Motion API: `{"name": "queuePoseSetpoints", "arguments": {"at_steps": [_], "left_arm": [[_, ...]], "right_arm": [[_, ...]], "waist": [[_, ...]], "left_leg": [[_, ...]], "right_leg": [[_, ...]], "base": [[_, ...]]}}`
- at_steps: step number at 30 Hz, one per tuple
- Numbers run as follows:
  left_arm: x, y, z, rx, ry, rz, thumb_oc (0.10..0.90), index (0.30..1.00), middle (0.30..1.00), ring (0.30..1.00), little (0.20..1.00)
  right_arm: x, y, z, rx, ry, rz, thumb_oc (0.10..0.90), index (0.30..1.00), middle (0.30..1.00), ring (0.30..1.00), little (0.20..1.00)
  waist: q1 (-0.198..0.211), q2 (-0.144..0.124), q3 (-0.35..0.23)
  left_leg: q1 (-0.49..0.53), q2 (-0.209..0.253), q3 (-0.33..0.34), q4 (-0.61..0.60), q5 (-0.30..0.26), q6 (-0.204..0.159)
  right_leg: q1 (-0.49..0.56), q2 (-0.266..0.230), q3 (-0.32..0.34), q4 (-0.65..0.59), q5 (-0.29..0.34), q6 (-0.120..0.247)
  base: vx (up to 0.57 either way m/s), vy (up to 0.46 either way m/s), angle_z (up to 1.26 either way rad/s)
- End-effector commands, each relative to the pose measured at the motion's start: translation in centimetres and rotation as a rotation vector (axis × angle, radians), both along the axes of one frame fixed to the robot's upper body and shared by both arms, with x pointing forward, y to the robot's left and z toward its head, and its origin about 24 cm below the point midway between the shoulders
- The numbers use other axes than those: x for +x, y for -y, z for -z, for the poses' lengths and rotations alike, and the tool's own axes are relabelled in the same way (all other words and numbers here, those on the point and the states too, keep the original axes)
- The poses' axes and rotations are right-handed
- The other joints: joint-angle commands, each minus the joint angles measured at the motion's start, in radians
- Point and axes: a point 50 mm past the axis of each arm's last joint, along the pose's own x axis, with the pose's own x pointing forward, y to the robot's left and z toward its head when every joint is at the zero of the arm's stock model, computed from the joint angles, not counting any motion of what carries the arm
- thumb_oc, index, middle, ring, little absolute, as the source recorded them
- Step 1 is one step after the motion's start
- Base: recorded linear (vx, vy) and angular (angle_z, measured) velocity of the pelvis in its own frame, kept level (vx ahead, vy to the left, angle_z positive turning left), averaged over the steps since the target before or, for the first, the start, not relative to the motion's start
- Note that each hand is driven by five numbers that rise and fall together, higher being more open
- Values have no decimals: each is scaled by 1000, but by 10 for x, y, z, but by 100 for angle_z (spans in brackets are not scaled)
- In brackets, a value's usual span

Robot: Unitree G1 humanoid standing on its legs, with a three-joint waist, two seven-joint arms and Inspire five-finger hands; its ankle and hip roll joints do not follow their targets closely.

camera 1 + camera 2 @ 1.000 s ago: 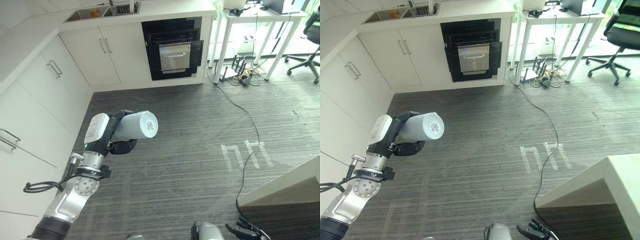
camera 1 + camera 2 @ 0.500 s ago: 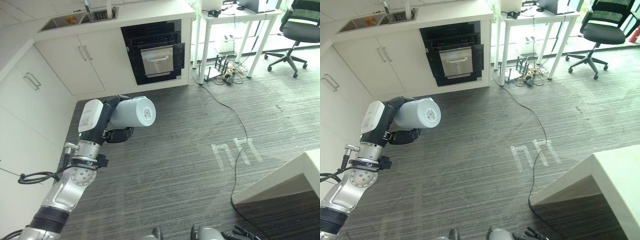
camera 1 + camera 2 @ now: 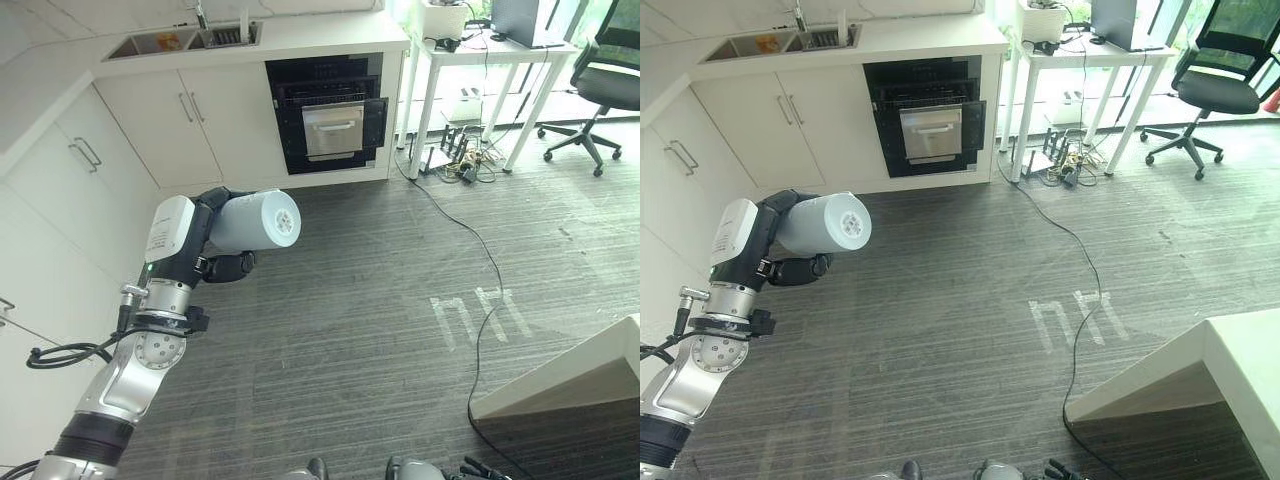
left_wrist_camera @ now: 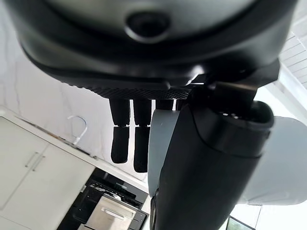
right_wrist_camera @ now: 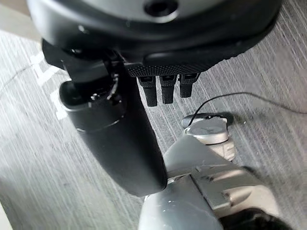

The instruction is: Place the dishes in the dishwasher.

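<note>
My left hand (image 3: 226, 266) is shut on a pale grey cup (image 3: 256, 220), which lies on its side with its base pointing right, above the dark floor. In the left wrist view the cup (image 4: 288, 163) sits between the thumb (image 4: 206, 172) and the fingers (image 4: 135, 139). The black dishwasher (image 3: 335, 115), with a silver front panel, stands under the counter well ahead of the cup, its door slightly ajar. In its wrist view my right hand (image 5: 115, 129) hangs low over the floor, fingers relaxed and holding nothing.
White cabinets (image 3: 70, 170) line the left side and the back wall, with a sink (image 3: 185, 42) in the counter. A white table (image 3: 480, 50), a power strip with cords (image 3: 462, 170) and an office chair (image 3: 610, 80) stand right of the dishwasher. A white counter corner (image 3: 580, 375) juts in at lower right.
The whole picture has shifted, so the camera has moved. My left hand keeps the same grip on the cup, and the right hand stays low.
</note>
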Motion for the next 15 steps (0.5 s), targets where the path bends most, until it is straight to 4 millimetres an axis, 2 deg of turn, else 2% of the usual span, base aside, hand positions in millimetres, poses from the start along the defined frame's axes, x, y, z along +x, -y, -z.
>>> {"name": "queuePoseSetpoints", "arguments": {"at_steps": [1,9,14,15], "left_arm": [[-1,3,-62,-65,334,-3,400,300,300,300,300],[-7,1,-57,-53,316,-17,400,300,300,300,300],[-10,1,-56,-44,304,4,400,300,300,300,300],[25,55,-53,-79,115,340,400,300,300,300,300]], "right_arm": [[8,-14,1,36,19,-108,800,900,900,900,900],[27,-23,-1,77,60,-193,800,900,900,900,900],[23,-21,0,116,36,-133,800,900,900,900,900],[23,10,-10,178,177,208,800,900,900,900,900]], "waist": [[15,4,-37],[50,7,-34],[62,11,-40],[-85,31,0]], "left_leg": [[-25,67,-7,79,-124,-68],[-42,67,-35,79,-107,-74],[-41,66,-50,79,-108,-84],[-80,0,-63,79,-65,-57]], "right_leg": [[79,-78,-71,-51,-17,148],[88,-71,-94,-51,-25,136],[99,-67,-103,-51,-37,134],[-6,129,142,-51,-1,51]], "base": [[0,5,11],[-20,-18,18],[6,-55,15],[30,-30,7]]}}
